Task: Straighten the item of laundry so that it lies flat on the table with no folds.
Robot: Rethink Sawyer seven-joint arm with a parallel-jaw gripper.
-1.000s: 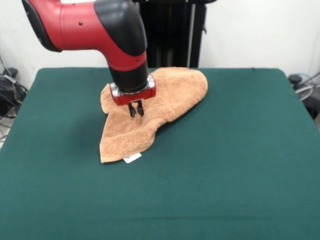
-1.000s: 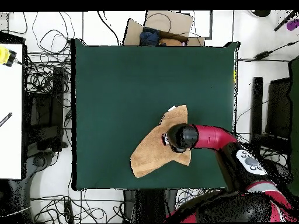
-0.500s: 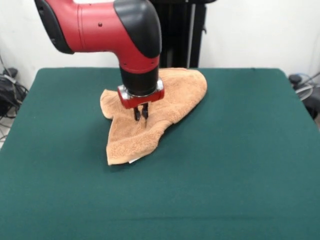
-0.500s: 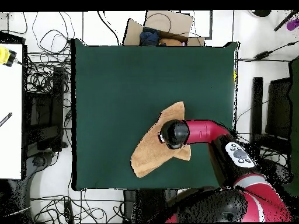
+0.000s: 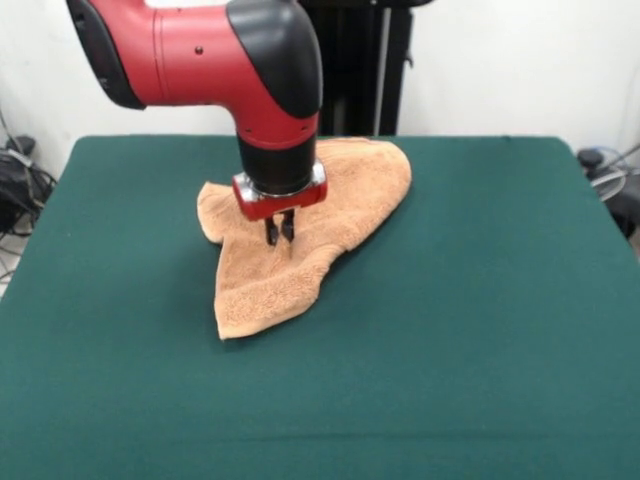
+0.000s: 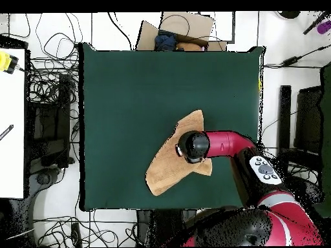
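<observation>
The counter [image 5: 480, 330] is a wide rectangle with a dark green felt-like top, and most of its surface is bare green. In the overhead view its green field [image 6: 129, 97] is ringed by white floor strewn with black cables [image 6: 55, 84], and a brown cardboard piece [image 6: 184, 26] sits just past one long edge

The red and black arm [image 5: 200, 55] comes down over the middle of the counter's far half; its black elbow and red wrist collar stand directly above the cloth. From overhead the arm [image 6: 226, 143] reaches in from the side where the robot's bulk fills the lower right corner

The towel [image 5: 290, 240] is light orange-tan terry, lying crumpled and folded, not flat. In the front view a broad rounded lobe spreads toward the far right, a smaller lobe bulges to the left of the wrist, and a narrower tongue runs toward the camera and ends in a blunt corner. Overhead the towel [image 6: 165, 171] reads as a bent, lopsided shape near the counter's edge on the robot's side, partly covered by the wrist

The hand [image 5: 279, 232] points straight down at the towel's middle, its two dark fingers drawn close together with the tips at the cloth, seemingly nipping a small fold of the towel
</observation>
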